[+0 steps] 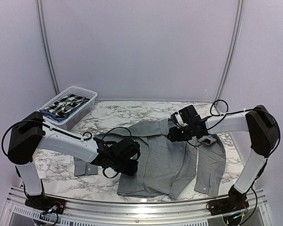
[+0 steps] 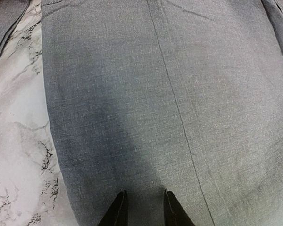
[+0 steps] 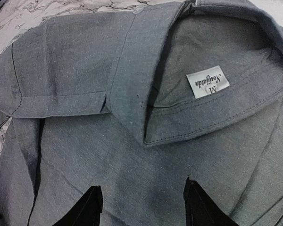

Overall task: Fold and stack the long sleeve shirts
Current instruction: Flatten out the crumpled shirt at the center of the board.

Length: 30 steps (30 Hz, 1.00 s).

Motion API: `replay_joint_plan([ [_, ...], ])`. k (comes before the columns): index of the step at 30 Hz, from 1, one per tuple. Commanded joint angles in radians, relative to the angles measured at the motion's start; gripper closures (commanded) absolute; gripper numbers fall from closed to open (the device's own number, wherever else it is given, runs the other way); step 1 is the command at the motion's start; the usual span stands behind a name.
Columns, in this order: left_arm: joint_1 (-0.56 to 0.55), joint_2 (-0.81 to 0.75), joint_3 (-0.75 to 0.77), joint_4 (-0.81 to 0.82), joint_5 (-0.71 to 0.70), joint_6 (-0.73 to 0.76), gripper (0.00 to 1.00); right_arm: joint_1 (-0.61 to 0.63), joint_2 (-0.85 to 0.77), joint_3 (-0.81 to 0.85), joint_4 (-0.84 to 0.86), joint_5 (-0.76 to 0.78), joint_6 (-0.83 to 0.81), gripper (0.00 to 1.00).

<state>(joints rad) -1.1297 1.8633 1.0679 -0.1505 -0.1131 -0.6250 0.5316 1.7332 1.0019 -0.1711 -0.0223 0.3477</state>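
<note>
A plain mid-grey long sleeve shirt (image 1: 160, 165) lies spread on the marble table, collar towards the back, one sleeve reaching left and the other hanging down at the right. My left gripper (image 1: 127, 157) hovers low over the shirt's left side; in the left wrist view (image 2: 144, 209) its jaws are a little apart over flat fabric (image 2: 155, 94), holding nothing. My right gripper (image 1: 175, 134) is over the collar area; in the right wrist view (image 3: 141, 207) its jaws are wide apart above the cloth just below the collar (image 3: 132, 70) and its white label (image 3: 207, 81).
A white mesh basket (image 1: 85, 92) stands at the back left with a black-and-white checked garment (image 1: 63, 104) in it. The left sleeve's cuff (image 1: 85, 167) lies on the marble table (image 1: 61, 174) beside my left arm. White walls enclose the table.
</note>
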Motion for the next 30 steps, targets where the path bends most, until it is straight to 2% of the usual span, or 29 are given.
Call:
replay_joint_plan([
  [1,-0.008,0.012,-0.029,-0.057,0.031,-0.010,0.74,0.000,0.064,0.033,0.052,-0.011,0.028,0.49],
  [8,-0.008,0.011,-0.037,-0.057,0.030,-0.015,0.74,0.000,0.130,0.050,0.070,0.017,0.047,0.56],
  [14,-0.008,0.012,-0.036,-0.057,0.029,-0.015,0.74,0.002,0.159,0.082,0.105,0.107,0.048,0.56],
  [25,-0.008,0.012,-0.041,-0.058,0.037,-0.012,0.74,0.000,0.334,0.359,0.082,0.215,0.004,0.54],
  [30,-0.008,0.008,-0.046,-0.058,0.041,-0.016,0.74,-0.022,0.435,0.553,0.089,0.207,-0.028,0.52],
])
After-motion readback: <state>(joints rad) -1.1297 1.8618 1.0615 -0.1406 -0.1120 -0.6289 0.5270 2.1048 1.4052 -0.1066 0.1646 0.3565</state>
